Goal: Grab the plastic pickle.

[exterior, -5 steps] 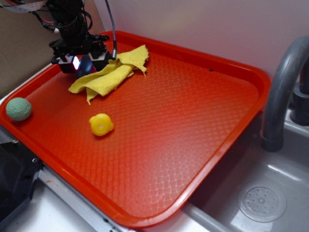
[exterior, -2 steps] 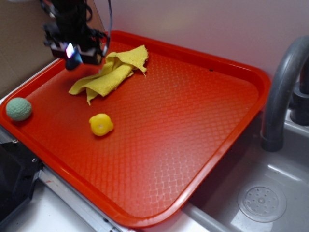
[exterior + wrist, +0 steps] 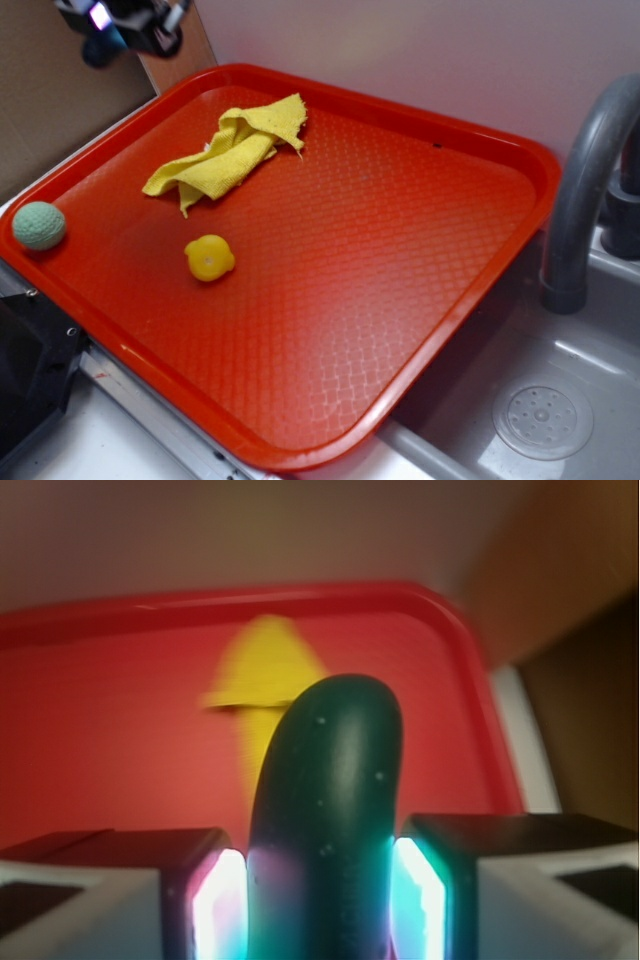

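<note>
Cloth behind toy, ball left, on tray.

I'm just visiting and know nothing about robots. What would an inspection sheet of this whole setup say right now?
Surface: red tray, sitting beside a sink.
Job's things: dark green pickle, clamped between the fingers, lifted above the tray's far left corner.
Clutter: yellow cloth, crumpled; yellow toy; pale green ball at the tray's left edge.
Grippers: gripper shut on the pickle.
Cables: nothing seen.
Surroundings: grey faucet, sink drain, pale wall behind.
</note>
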`<state>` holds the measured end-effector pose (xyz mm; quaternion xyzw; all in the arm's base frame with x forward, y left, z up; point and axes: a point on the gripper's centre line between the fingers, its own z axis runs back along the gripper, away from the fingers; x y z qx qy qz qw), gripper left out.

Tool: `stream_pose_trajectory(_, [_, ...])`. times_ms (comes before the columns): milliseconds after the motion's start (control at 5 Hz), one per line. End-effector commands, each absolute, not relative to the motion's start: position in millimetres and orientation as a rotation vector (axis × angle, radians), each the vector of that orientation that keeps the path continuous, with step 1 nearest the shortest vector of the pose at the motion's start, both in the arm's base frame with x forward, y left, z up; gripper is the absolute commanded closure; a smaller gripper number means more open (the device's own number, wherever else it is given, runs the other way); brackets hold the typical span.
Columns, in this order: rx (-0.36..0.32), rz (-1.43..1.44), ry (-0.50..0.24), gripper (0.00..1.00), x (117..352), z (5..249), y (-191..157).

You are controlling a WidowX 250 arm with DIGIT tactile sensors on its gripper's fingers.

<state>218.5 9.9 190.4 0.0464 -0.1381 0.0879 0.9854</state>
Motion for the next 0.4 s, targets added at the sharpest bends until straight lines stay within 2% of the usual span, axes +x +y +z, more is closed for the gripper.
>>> stream_pose_trajectory(0, [-0.113, 0.067, -0.304, 1.00, 195.8, 238.6, 2.1])
stream_pose_trajectory(200, [-0.035, 0.037, -0.254, 1.00, 197.8, 233.8, 2.6])
